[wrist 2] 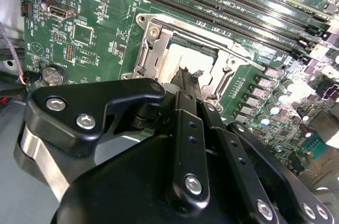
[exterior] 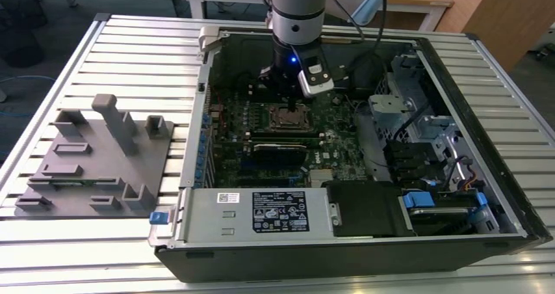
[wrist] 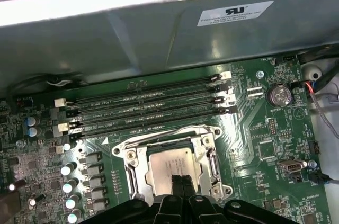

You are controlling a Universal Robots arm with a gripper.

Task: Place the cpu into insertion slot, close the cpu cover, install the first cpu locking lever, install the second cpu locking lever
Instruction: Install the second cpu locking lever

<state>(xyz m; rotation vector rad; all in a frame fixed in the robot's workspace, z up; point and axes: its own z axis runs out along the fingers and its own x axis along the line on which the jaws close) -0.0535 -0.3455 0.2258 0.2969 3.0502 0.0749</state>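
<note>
The cpu (wrist: 168, 161), a dull silver square, lies flat inside the insertion slot (wrist: 130, 164) on the green motherboard. A silver frame, the cpu cover (wrist: 177, 137), lies flat around the chip. My gripper (wrist: 179, 178) hangs right over the chip with its black fingers pressed together, tips at or just above the chip's top; whether they touch it is unclear. In the second wrist view the gripper (wrist 2: 186, 74) points down at the pale cpu (wrist 2: 183, 55). In the exterior view my gripper (exterior: 286, 105) stands above the insertion slot (exterior: 292, 118) inside the open computer case.
Several long black memory slots (wrist: 148, 110) run beside the socket, toward the grey case wall (wrist: 159, 38). A coin battery (wrist: 279, 96) and a row of capacitors (wrist: 71, 181) flank it. A power supply (exterior: 260, 213) and a grey fixture (exterior: 95, 157) show in the exterior view.
</note>
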